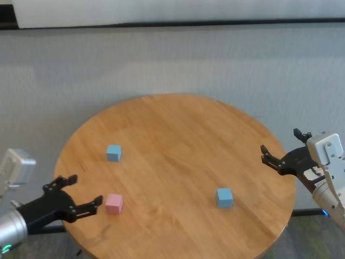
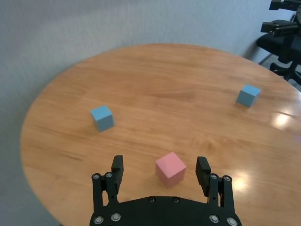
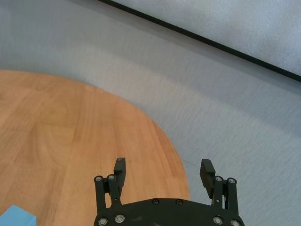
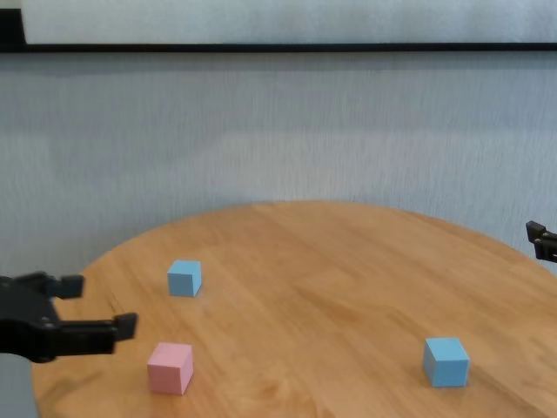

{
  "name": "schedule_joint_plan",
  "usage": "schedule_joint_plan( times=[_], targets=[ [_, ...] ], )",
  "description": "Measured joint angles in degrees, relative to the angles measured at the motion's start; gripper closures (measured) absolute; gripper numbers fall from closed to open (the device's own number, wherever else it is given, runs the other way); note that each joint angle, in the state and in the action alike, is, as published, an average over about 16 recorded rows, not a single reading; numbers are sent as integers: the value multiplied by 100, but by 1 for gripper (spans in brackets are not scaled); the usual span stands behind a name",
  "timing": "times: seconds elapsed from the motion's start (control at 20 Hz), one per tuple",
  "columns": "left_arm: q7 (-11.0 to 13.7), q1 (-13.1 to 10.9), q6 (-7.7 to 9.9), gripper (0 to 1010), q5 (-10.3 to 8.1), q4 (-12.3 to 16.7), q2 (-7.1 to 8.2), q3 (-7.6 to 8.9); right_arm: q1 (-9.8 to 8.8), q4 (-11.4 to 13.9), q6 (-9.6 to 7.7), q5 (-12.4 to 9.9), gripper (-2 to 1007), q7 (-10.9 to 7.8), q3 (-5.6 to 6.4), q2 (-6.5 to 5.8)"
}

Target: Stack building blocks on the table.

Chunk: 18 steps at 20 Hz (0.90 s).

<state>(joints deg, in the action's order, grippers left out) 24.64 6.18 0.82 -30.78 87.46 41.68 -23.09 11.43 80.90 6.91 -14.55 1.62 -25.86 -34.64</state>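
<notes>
Left hand (image 1: 85,190) hovers wide open, empty, just beside the pink block (image 1: 114,203) on the bench (image 1: 178,140); right hand (image 1: 280,150) gapes empty at the bench's edge.

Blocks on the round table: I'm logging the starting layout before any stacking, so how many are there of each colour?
Pink block: 1
Light blue blocks: 2
Total: 3, all lying apart on the table, none stacked yet.
</notes>
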Motion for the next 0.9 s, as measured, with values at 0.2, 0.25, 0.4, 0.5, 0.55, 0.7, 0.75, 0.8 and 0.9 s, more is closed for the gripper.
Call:
schedule_joint_plan(
  times=[0.2, 0.25, 0.4, 0.5, 0.55, 0.7, 0.75, 0.8, 0.9],
  targets=[
    [37, 91, 333, 10, -1, -25, -144, -104, 0, 0, 0, 0, 4, 0, 0, 0],
    [23, 109, 414, 10, 9, -32, -185, -124, 0, 0, 0, 0, 4, 0, 0, 0],
    [-47, 147, 645, 10, 49, -40, -308, -164, 0, 0, 0, 0, 4, 0, 0, 0],
    [-112, 157, 769, 10, 82, -37, -381, -175, 0, 0, 0, 0, 5, 0, 0, 0],
    [-150, 160, 831, 10, 99, -35, -417, -178, 0, 0, 0, 0, 5, 0, 0, 0],
    [-279, 167, 1007, 10, 145, -28, -528, -174, 0, 0, 0, 0, 5, 0, 0, 0],
    [-327, 169, 1067, 10, 159, -27, -568, -170, 0, 0, 0, 0, 5, 0, 0, 0],
    [-370, 172, 1124, 10, 170, -27, -608, -164, 0, 0, 0, 0, 5, 0, 0, 0],
    [-466, 181, 1237, 10, 193, -34, -697, -151, 0, 0, 0, 0, 5, 0, 0, 0]
  ],
)
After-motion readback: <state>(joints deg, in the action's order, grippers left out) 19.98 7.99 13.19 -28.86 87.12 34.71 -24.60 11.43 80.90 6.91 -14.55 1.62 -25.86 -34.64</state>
